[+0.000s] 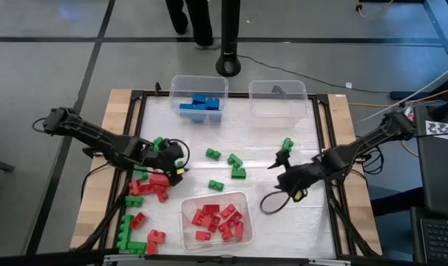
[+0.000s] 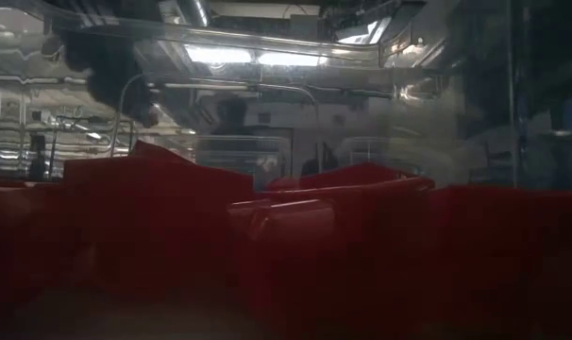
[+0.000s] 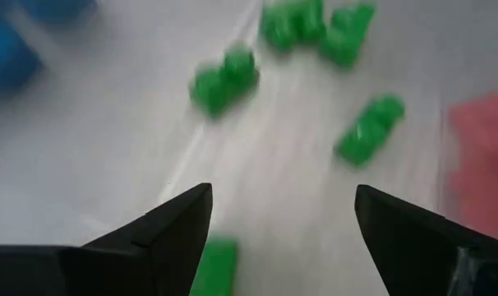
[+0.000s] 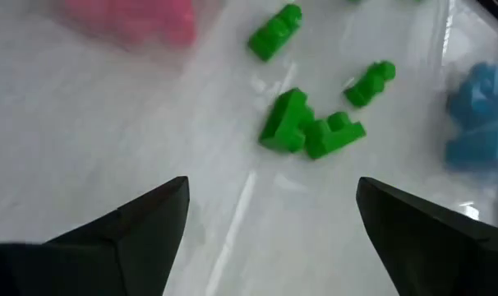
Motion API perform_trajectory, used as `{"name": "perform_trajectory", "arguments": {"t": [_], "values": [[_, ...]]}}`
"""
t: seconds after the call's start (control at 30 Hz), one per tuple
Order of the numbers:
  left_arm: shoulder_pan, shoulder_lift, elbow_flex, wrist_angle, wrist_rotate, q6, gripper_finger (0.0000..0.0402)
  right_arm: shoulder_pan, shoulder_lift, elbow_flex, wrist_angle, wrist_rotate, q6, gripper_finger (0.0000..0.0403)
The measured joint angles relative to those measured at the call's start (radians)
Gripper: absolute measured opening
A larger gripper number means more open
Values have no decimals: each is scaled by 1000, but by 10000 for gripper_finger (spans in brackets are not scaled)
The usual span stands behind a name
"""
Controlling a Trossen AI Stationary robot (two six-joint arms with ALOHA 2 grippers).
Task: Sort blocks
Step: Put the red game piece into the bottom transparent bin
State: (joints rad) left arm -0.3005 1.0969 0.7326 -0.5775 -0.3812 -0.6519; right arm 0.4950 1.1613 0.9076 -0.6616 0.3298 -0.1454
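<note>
Green blocks point(image 1: 235, 161) lie loose on the white mat at mid-table, and one more point(image 1: 287, 144) lies further right. Red and green blocks point(image 1: 146, 188) are heaped at the near left. My left gripper point(image 1: 180, 162) hovers open at that heap's far edge. In its wrist view the open fingers point(image 3: 282, 201) frame bare mat, with a green block point(image 3: 216, 263) below them and other green blocks point(image 3: 224, 78) ahead. My right gripper point(image 1: 278, 164) is open to the right of the middle green blocks point(image 4: 302, 123), with nothing between its fingers point(image 4: 269, 193).
A clear bin point(image 1: 181, 83) at the far side holds blue blocks point(image 1: 202, 103). Another clear bin point(image 1: 278, 96) stands to its right. A near bin point(image 1: 187, 203) holds red blocks point(image 1: 218, 220), which fill the low view point(image 2: 295, 246). A person's legs point(image 1: 198, 22) stand beyond the table.
</note>
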Motion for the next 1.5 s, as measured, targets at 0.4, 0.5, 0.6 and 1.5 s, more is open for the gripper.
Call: {"name": "perform_trajectory", "arguments": {"t": [0.4,0.5,0.6,1.5], "values": [[-141,76,-2,-123,91,-159,288,-44,-211,-431,420,44,22,351],[-163,90,-2,-119,88,-180,288,-44,-202,-439,417,45,27,351],[-171,109,-2,-112,86,-206,288,-44,-194,-440,420,45,29,351],[-270,137,-57,-216,124,-198,288,-44,-75,-440,430,79,-42,351]]}}
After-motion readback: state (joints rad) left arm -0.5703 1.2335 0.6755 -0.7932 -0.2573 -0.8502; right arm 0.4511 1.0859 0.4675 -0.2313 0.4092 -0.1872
